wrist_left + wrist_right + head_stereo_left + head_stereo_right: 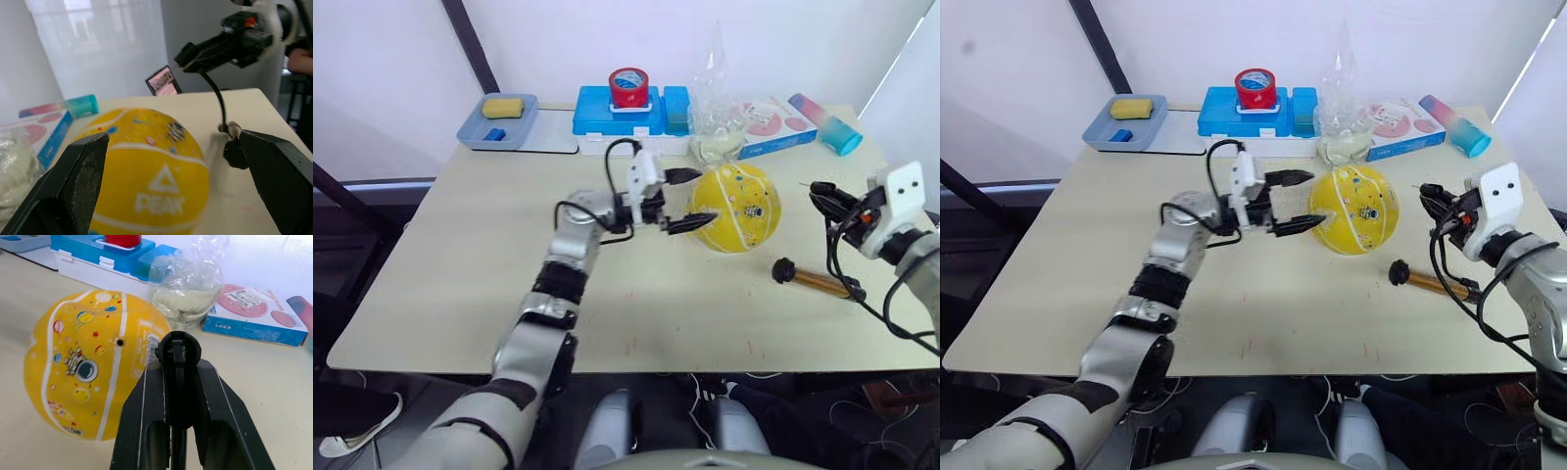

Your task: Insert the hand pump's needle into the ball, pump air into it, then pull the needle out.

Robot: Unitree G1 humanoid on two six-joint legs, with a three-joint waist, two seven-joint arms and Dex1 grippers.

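my ball [93,367] looks like smooth yellow rubber with a slight sheen. the pump [818,282] has a glossy copper metal barrel. my claw fingers [78,181] are matt black plastic. the table [460,284] is matt beige.

Lying on the beige table [460,294]: ball [736,208], hand pump [815,282], blue case [617,116], grey tray [499,125], plastic bag [717,137], box [773,125].

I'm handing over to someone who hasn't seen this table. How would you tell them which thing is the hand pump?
Start at the yellow ball near the middle of the table, between the two grippers. On the robot's right of it, nearer the front edge, the hand pump lies flat. It is the only slim copper-brown cylinder there, with a black end and a thin black hose running up to the right gripper.
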